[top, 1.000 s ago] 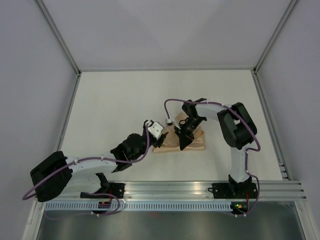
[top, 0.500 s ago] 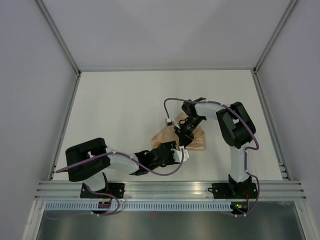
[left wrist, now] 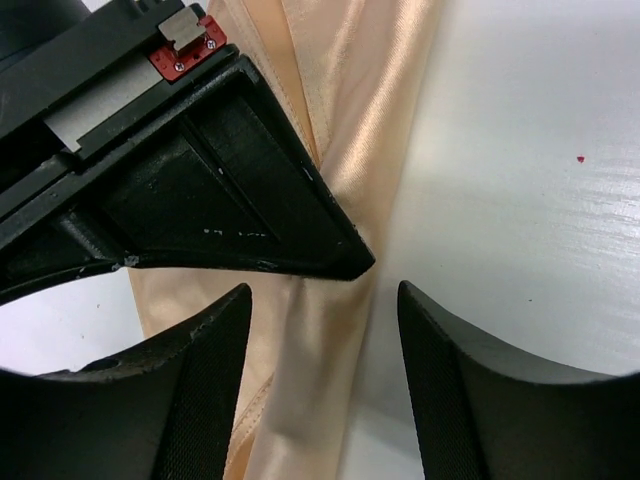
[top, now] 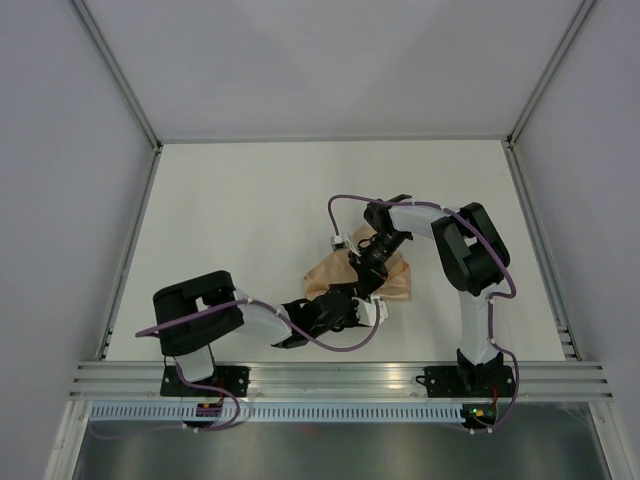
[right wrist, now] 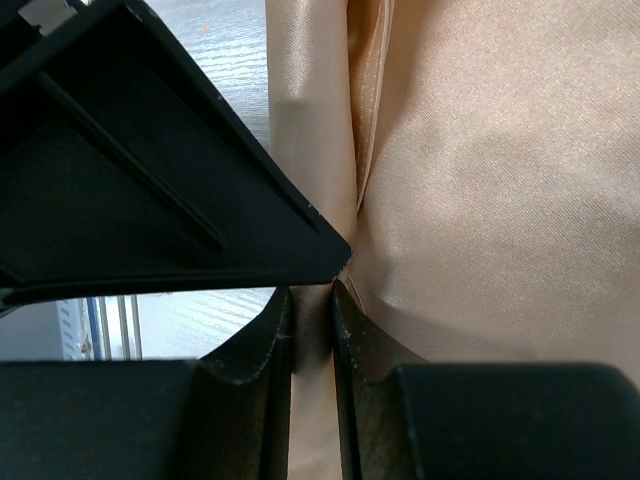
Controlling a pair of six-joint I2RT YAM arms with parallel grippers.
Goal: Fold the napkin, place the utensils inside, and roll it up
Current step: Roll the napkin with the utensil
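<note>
A: White table (top: 250,200), white walls; napkin (top: 325,272) bunched mid-table, partly folded.
B: Risk?
A: The hands crowd each other; if the left hand (left wrist: 322,290) closes here it could nip the right hand (right wrist: 312,300) or drag the fold loose.
B: Hands?
A: Right hand pinched narrow on a napkin fold; left hand spread wide, straddling the napkin edge, holding nothing.

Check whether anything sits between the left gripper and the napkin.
Only the right gripper, shut on a fold of the napkin: one of its fingers lies across the cloth just ahead of the open jaws of the left gripper. No other object is visible.
</note>
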